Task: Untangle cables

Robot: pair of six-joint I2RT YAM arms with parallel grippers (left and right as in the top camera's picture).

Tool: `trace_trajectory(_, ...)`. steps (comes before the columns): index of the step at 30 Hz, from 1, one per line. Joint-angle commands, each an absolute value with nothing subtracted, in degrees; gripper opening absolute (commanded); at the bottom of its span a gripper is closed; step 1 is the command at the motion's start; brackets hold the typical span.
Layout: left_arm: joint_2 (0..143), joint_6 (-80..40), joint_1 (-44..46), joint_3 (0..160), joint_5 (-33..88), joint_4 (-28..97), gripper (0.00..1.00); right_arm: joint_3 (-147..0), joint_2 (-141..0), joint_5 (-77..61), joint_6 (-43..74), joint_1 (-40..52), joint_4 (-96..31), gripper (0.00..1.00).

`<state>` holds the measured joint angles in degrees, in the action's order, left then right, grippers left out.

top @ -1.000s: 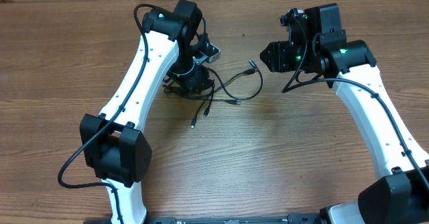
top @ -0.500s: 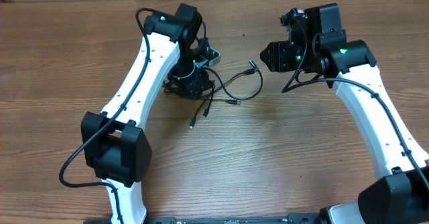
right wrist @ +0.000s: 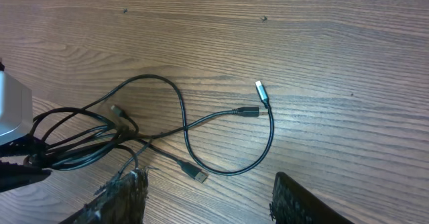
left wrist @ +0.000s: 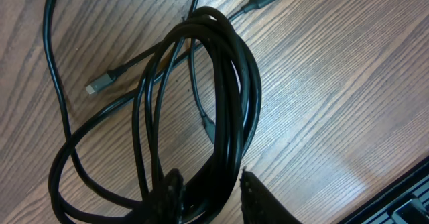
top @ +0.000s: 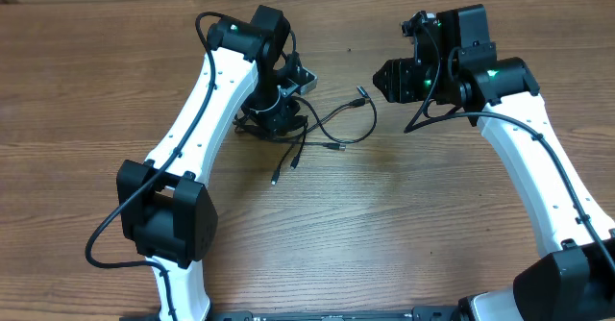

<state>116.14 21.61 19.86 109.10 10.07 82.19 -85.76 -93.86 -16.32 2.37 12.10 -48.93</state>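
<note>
on my overhead feed the cables (top: 322,134) are between the two arms, nearer the left one. most of the cord is bunched in a dark coil up off the desk at the left claw (top: 276,119), and a few loose ends fan out from it toward the middle of the desk, one curling up to a plug (top: 360,97) that points at the right claw (top: 382,79).

from the left wrist camera i see the coil close up: several black loops stacked over one another, with a grey-tipped end (left wrist: 94,86) lying flat on the wood beside them. the left claw (left wrist: 209,184) sits well above the desk at the foot of that coil with its fingers (left wrist: 258,198) either side of the bunched strands, the gap narrow. a thin sliver of wood shows between the bundle and one finger, so i cannot tell whether it has real pressure on the cord.

the right wrist camera looks down on the loose part: one strand makes a wide loop, and a silver tip (right wrist: 259,87) rests at its far end, apart from the bunch at the left edge. the right claw (right wrist: 209,178) hangs above the desk with its fingers spread wide and nothing between them, well apart from the coil.
</note>
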Motion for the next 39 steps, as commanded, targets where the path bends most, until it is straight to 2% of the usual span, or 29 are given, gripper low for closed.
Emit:
trace_trajectory(1, 115.07, 22.31, 20.01, 108.14, 11.03, 82.02, 0.3, -85.43, -94.0, -16.8, 2.55, 12.25, -48.62, 0.58)
trace_trajectory(6, 115.07, 22.31, 20.01, 108.03, 11.03, 82.0, 0.26, -85.43, -94.0, -16.78, 2.55, 12.25, -48.62, 0.58)
trace_trajectory(9, 115.07, 22.31, 20.01, 108.03, 11.03, 82.0, 0.19, -85.43, -94.0, -16.78, 2.55, 12.25, -48.6, 0.58)
trace_trajectory(16, 115.07, 22.31, 20.01, 108.03, 11.03, 81.97, 0.11, -85.43, -94.0, -16.78, 2.55, 12.25, -48.62, 0.58)
trace_trajectory(19, 115.07, 22.28, 20.01, 108.03, 11.03, 81.91, 0.04, -85.43, -94.0, -16.8, 2.55, 12.25, -48.62, 0.58)
trace_trajectory(23, 115.07, 22.11, 20.01, 108.05, 11.79, 81.56, 0.04, -85.43, -94.0, -16.84, 2.57, 12.25, -48.86, 0.53)
trace_trajectory(30, 115.04, 18.39, 19.88, 108.77, 12.73, 81.01, 0.04, -85.43, -94.0, -23.64, 2.81, 12.25, -49.28, 0.52)
trace_trajectory(34, 114.76, 17.69, 19.88, 111.33, 15.68, 81.1, 0.04, -85.43, -94.0, -27.66, 9.56, 12.25, -49.43, 0.48)
trace_trajectory(37, 114.28, 16.01, 19.84, 115.68, 17.63, 81.03, 0.04, -85.43, -94.0, -29.71, 23.44, 12.25, -50.06, 0.47)
trace_trajectory(39, 114.26, 14.39, 19.84, 118.87, 17.54, 81.01, 0.04, -85.43, -94.0, -33.26, 27.83, 12.25, -50.0, 0.49)
